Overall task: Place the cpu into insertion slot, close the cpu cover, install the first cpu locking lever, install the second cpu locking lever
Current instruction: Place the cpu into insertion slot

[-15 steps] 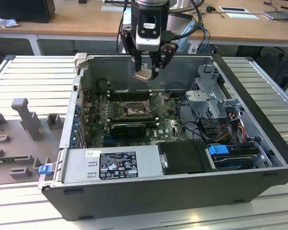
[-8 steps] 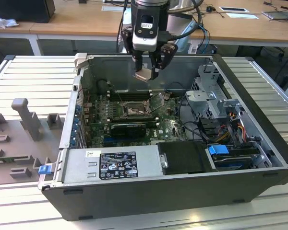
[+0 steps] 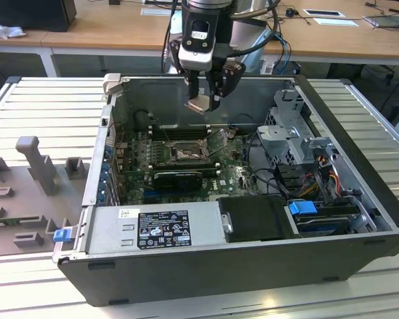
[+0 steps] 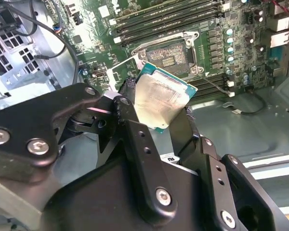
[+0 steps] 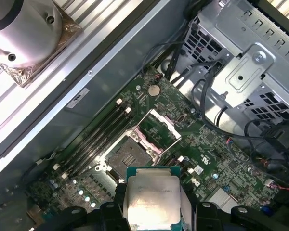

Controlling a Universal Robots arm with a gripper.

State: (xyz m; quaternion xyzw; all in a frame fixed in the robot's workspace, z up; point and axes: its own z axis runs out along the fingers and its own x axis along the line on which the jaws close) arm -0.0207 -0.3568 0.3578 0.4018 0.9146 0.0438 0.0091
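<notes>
My gripper [image 3: 204, 100] hangs above the open computer case, shut on the cpu [image 3: 201, 104], a flat square chip with a pale silvery top. In both wrist views the cpu [image 4: 159, 98] [image 5: 151, 204] sits clamped by its edges between the black fingers [image 4: 127, 98]. Below it and apart from it, the insertion slot [image 3: 185, 154] [image 4: 169, 54] [image 5: 127, 154] lies bare on the green motherboard. The cpu cover [image 5: 164, 126] [image 3: 219, 139], a thin grey metal frame, stands tilted up beside the slot.
Long memory slots [image 5: 98, 132] run beside the socket. A metal drive cage [image 3: 289, 133] with cables fills the case on the exterior view's right. The power supply [image 3: 163, 229] lies along the near wall. A grey fixture tray [image 3: 26, 179] lies outside the case.
</notes>
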